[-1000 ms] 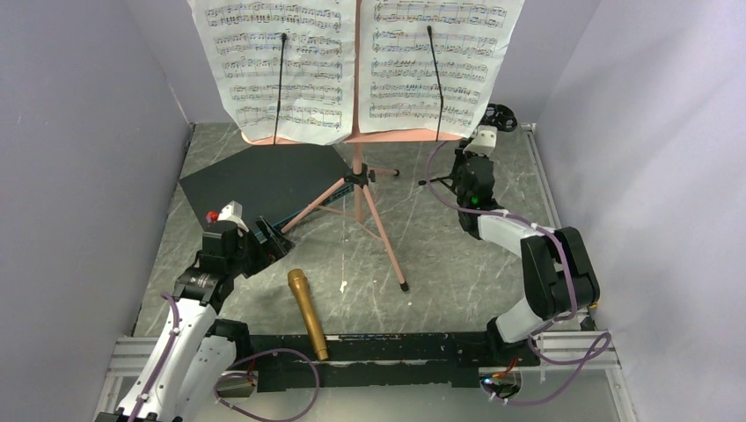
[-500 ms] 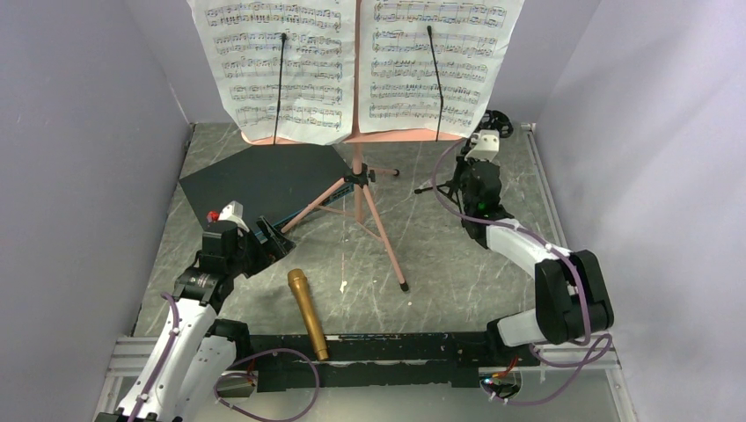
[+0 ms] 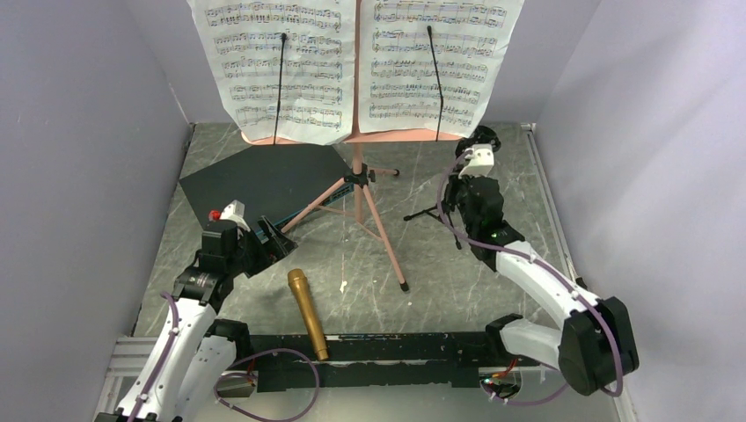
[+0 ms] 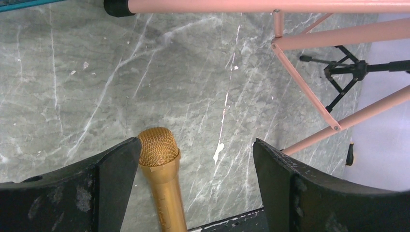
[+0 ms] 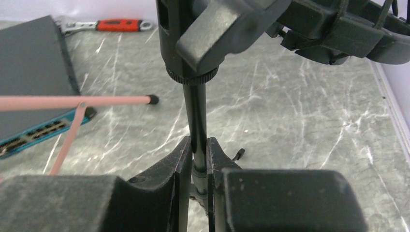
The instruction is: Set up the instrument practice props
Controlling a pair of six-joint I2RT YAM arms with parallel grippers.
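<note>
The right gripper (image 5: 197, 154), jaws clamped on the black mic stand (image 5: 195, 111), holds it beside the pink music stand (image 3: 357, 167). The left gripper (image 4: 193, 145), jaws wide apart, hovers above the gold microphone (image 4: 158, 153) on the bench (image 4: 72, 87).

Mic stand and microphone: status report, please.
Right gripper shut on the mic stand pole. Left gripper open over the microphone head, nothing held. Pink music stand leg lies between the two props.
</note>
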